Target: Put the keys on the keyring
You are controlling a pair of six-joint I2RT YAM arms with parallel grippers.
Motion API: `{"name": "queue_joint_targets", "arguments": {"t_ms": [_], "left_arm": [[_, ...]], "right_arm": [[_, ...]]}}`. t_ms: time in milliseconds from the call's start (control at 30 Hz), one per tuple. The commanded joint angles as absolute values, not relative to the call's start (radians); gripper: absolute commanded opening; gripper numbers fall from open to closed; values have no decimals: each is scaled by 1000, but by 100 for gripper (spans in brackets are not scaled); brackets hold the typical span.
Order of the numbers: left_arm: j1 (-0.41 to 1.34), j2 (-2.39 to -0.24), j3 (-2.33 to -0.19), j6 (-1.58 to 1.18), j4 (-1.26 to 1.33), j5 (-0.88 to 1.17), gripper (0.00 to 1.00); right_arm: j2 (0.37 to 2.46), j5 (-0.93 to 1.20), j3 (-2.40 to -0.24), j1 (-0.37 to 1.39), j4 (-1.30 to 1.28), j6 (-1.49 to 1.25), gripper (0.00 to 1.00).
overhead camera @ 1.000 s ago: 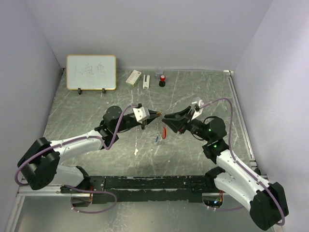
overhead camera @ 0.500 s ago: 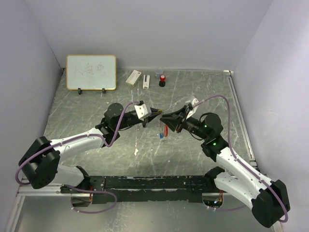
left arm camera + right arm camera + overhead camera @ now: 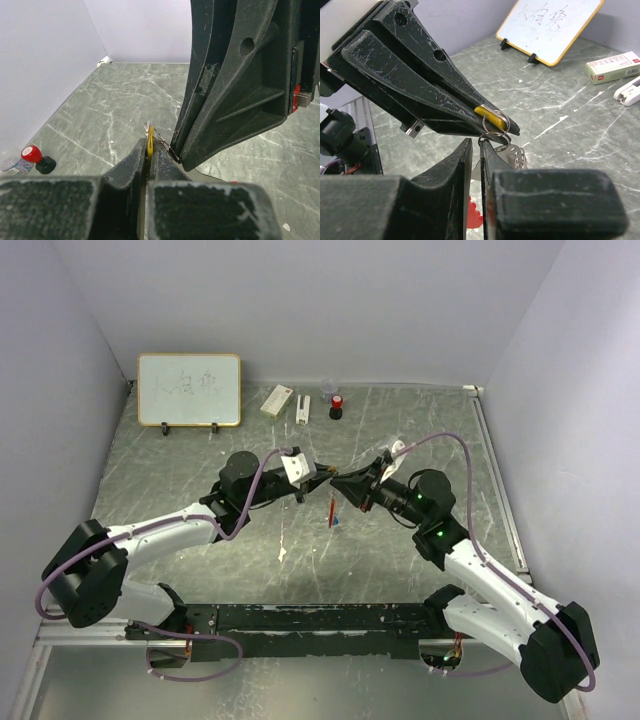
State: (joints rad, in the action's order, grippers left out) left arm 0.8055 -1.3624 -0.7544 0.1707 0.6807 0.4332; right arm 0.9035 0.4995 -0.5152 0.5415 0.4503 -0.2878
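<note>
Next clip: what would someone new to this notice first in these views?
The two grippers meet tip to tip above the middle of the table. The left gripper pinches a tan-gold key, and the right gripper sits right against it. Just below them dangles the red tag of the keyring, far from the whiteboard standing at the back left.

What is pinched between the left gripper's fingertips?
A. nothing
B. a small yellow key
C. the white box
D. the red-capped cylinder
B: both wrist views show the left gripper shut on the yellow key, with the keyring and its red tag dangling just below.
</note>
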Motion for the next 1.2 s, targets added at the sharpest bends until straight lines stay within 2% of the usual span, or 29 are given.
{"name": "queue_joint_targets", "arguments": {"t_ms": [0,200,667,867,1167], "left_arm": [[803,-1375,-807,160,698,456,7],[804,-1383,-821,160,683,458,7],[803,-1431,-969,172,509,472,7],[803,-1454,-1047,203,398,481,7],[801,-1461,-1100,235,331,461,7]], "right_arm": [[916,484,-550,559,465,-269,11],[918,430,-561,578,431,-245,0],[939,338,-649,643,157,2,0],[1020,311,-724,685,9,88,0],[1160,125,-816,807,-186,158,0]]}}
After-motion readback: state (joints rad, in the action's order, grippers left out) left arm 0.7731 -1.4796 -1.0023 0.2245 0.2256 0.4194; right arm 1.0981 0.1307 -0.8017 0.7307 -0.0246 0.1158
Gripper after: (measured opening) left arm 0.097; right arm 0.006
